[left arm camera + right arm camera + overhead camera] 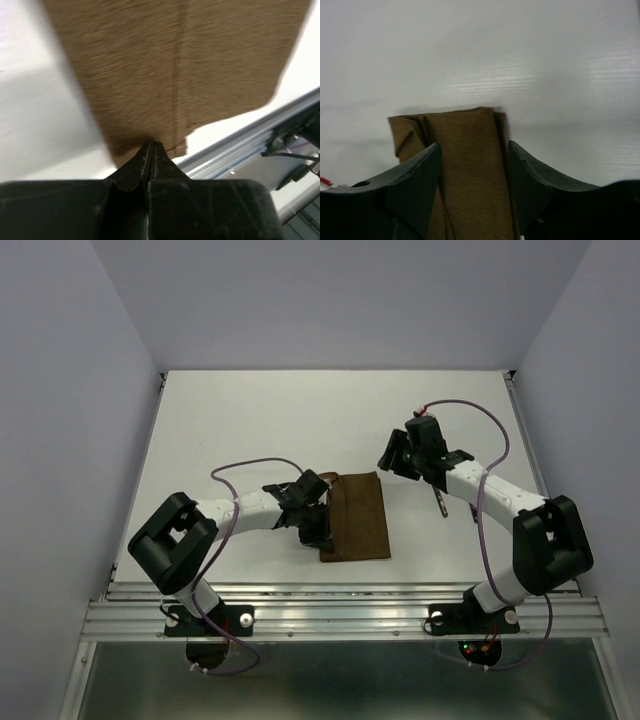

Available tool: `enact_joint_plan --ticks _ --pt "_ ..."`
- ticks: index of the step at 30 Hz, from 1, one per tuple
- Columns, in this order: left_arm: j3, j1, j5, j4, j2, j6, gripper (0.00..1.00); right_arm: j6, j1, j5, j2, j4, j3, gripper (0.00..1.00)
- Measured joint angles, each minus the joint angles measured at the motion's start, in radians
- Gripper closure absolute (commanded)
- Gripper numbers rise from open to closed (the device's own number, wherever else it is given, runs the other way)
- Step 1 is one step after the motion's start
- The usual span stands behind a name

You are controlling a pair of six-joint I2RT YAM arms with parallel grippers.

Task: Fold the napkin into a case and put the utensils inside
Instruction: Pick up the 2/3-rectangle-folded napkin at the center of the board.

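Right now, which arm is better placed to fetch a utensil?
Right. The right gripper is open and free, with a utensil beside its arm; the left gripper is shut on the case.

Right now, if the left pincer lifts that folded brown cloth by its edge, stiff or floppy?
Likely floppy: the cloth is thin, with loose folded layers at its far end. Lifted by the left pincer, it would probably droop and unfold. Pushed, it may bunch.

The case lies on the table, the left pincer at its left edge, a utensil to its right.
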Motion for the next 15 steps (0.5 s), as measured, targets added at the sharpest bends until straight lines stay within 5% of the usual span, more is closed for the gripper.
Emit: enact_joint_plan --ticks 15 --pt "0.481 0.174 -0.041 -0.179 0.132 0.195 1.0 -0.079 -0.063 -0.126 0.014 -0.064 -0.095 0.49"
